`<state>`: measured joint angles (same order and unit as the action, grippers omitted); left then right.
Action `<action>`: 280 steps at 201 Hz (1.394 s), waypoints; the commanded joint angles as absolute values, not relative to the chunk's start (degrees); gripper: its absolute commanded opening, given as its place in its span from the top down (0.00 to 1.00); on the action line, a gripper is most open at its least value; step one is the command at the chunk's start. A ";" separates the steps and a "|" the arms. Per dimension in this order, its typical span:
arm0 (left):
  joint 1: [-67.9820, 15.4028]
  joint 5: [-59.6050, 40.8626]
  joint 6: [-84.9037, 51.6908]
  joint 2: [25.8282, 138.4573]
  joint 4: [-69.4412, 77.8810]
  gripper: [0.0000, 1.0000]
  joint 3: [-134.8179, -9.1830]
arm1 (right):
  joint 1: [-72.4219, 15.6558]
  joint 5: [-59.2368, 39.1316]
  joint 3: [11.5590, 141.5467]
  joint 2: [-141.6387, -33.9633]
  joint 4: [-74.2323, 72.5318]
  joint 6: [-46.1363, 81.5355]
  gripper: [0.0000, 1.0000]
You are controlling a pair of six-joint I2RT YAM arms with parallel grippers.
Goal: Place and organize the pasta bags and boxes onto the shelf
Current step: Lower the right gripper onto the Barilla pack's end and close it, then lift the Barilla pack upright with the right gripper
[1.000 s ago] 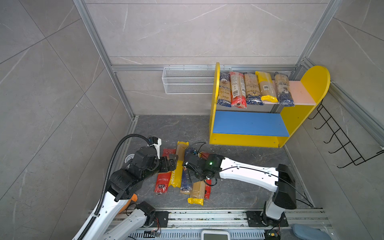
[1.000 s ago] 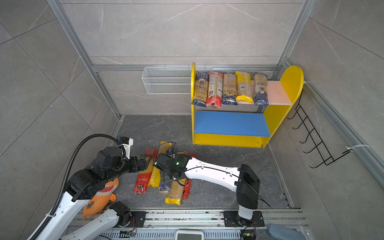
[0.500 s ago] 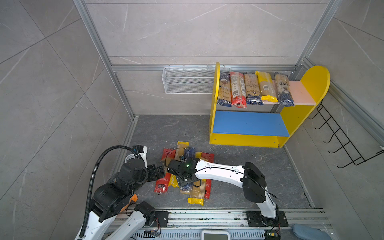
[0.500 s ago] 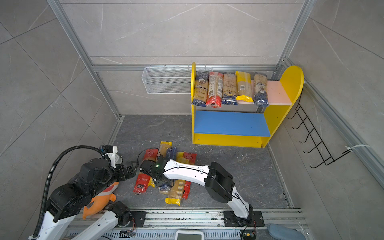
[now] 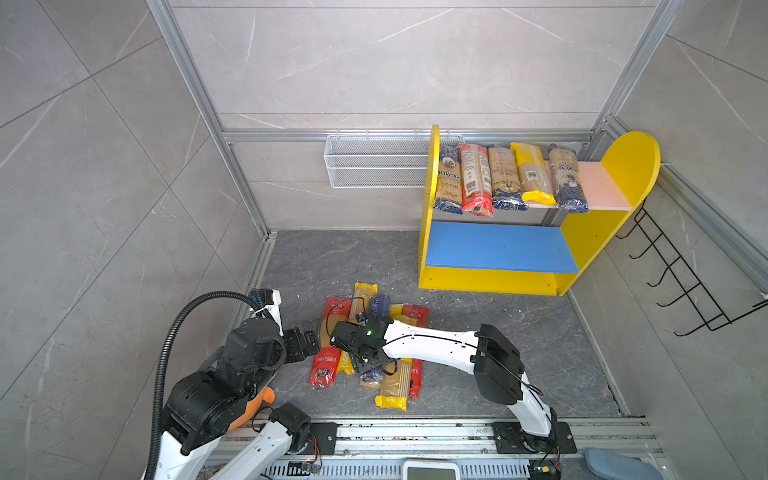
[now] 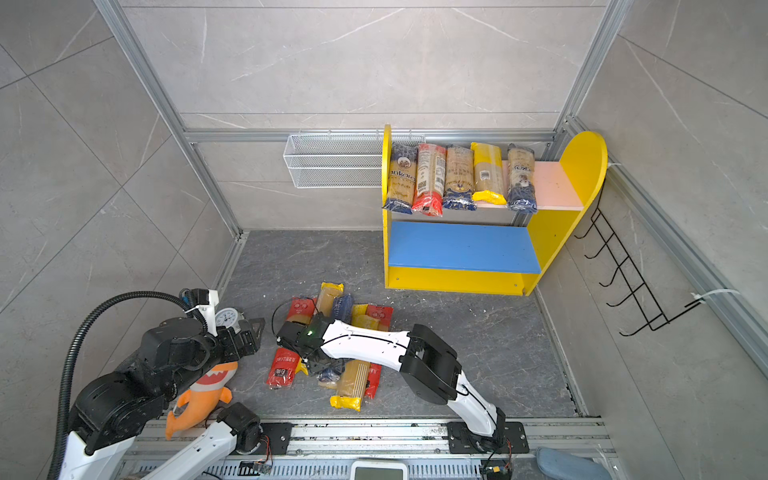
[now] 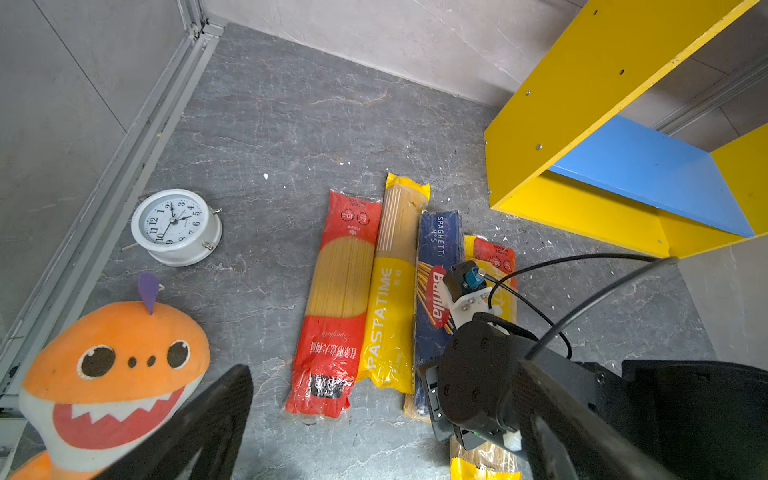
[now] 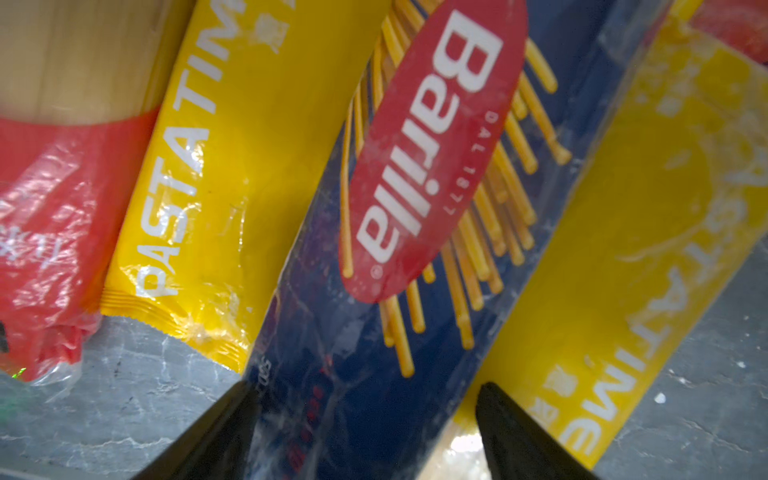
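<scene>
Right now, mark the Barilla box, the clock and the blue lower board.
Barilla box [image 7: 435,297]: left wrist view, red logo.
clock [image 7: 174,221]: left wrist view, dial face.
blue lower board [image 5: 498,247]: a top view, bare middle.

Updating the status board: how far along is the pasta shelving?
Done: five packs line the pink upper board. In hand: right gripper, jaws open, straddles the Barilla box, not gripped yet. To do: the floor pile of several packs; the blue lower board is bare.

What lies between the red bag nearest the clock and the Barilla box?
The yellow PASTATIME bag, lying alongside both; the left wrist view shows it.
</scene>
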<state>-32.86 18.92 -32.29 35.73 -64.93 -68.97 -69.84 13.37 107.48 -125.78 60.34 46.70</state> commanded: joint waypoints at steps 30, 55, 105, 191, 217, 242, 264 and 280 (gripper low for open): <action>-32.87 21.04 -30.94 36.33 -65.87 0.00 -71.10 | -69.88 12.92 112.48 -132.50 63.94 45.79 0.13; -32.85 21.40 -31.07 35.95 -66.52 0.00 -71.19 | -69.87 14.13 115.13 -134.22 66.53 45.88 0.13; -32.87 21.88 -30.68 35.38 -66.89 0.00 -71.36 | -69.76 10.15 113.25 -133.66 62.93 46.58 0.13; -32.87 22.33 -30.56 34.36 -67.96 0.00 -71.81 | -66.91 3.07 96.87 -123.65 52.01 49.30 0.83; -32.87 22.16 -30.24 34.91 -67.44 0.00 -71.98 | -66.34 4.17 93.01 -116.65 52.20 49.07 1.00; -32.87 21.46 -29.88 36.07 -65.65 0.00 -71.64 | -65.28 4.82 91.61 -110.20 52.98 48.28 1.00; -32.87 20.40 -29.71 37.51 -63.72 0.00 -71.45 | -64.37 6.32 92.00 -105.63 54.76 47.10 1.00; -32.87 19.70 -29.35 38.60 -62.40 0.00 -71.45 | -63.58 7.33 92.58 -102.33 56.04 46.52 1.00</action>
<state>-32.86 20.73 -31.09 36.49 -66.32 -70.41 -65.25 2.24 90.98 -110.69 54.11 48.38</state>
